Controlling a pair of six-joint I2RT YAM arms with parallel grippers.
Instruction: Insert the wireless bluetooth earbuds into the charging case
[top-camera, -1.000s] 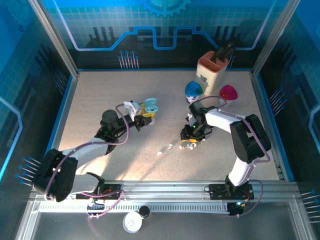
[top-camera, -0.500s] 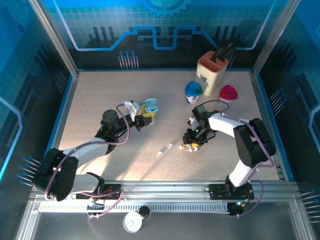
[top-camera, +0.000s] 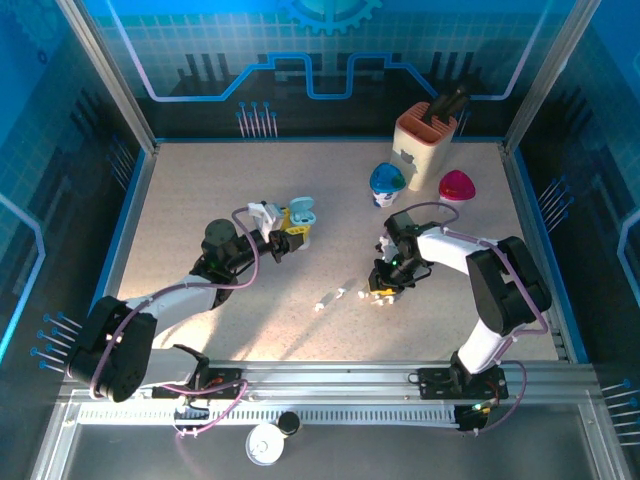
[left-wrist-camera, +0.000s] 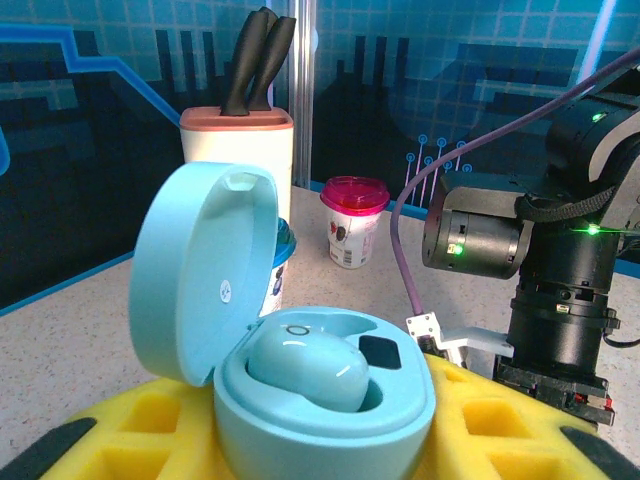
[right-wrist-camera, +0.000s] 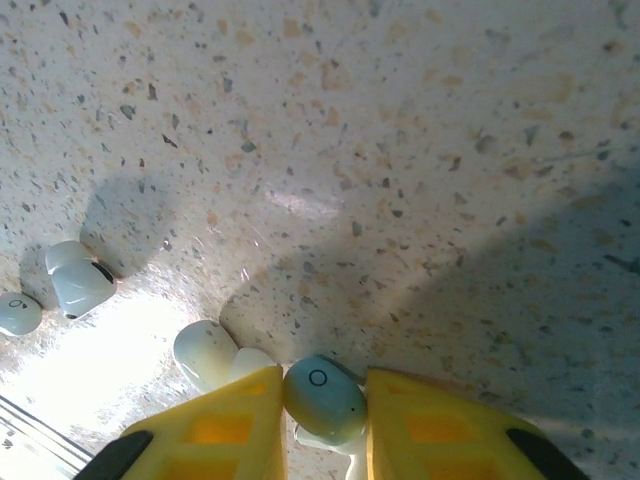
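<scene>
Speckled tabletop (right-wrist-camera: 420, 150), earbud (right-wrist-camera: 322, 398) half-hidden in right claw (right-wrist-camera: 325, 425)

Top camera high, looking down on whole table (top-camera: 200, 190); left wrist low, level; right wrist close, seemingly straight down.

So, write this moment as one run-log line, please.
left gripper: holds open charging case, seated earbud inside | right gripper: pinches pale blue earbud on table | white earbuds: loose beside it
</scene>
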